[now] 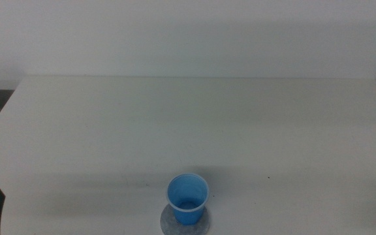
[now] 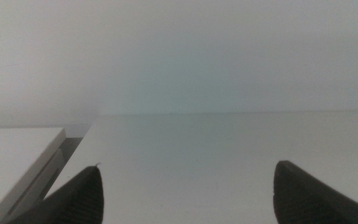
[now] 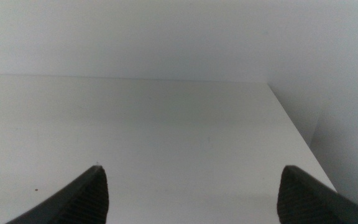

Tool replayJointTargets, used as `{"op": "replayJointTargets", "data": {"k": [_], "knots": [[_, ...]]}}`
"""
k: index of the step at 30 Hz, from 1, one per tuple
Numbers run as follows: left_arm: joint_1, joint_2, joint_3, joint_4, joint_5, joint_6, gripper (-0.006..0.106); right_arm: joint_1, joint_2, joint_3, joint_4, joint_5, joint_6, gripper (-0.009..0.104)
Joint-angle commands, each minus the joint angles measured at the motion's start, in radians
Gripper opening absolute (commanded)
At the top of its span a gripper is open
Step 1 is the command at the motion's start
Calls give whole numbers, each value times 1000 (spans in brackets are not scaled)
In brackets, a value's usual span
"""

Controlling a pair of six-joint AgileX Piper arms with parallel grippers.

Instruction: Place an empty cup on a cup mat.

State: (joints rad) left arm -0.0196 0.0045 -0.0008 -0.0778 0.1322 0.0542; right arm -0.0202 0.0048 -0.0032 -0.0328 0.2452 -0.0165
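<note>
**A:** so where's the cup point(image 1: 188, 198) at right now?

**B:** Near the front edge of the white table point(image 1: 194, 124), roughly center. It's standing upright, mouth up, sitting on the cup mat point(image 1: 185, 224). Bright blue, pale rim, inside looks empty. The grey speckled mat pokes out around its base, and the frame's bottom edge cuts off part of it.

**A:** any logo or print on the cup?

**B:** None I can read. The side looks plain blue, but it's small and soft in the middle view, so fine print could be lost.

**A:** and the arms?

**B:** Both are well away from the cup. The left gripper point(image 2: 185, 193) shows only as a dark sliver at the bottom left corner of the middle view; in its wrist view the jaws are spread wide over bare table. The right gripper point(image 3: 191, 193) is likewise spread wide with nothing between the jaws, near the table's right edge.
</note>
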Motion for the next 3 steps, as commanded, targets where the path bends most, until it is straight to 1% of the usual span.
{"op": "replayJointTargets", "data": {"k": [1, 3], "knots": [[1, -4, 1, 2, -15, 1, 94, 2, -5, 3, -5, -7, -4, 93], [1, -4, 1, 2, -15, 1, 94, 2, -5, 3, -5, -7, -4, 93]]}}
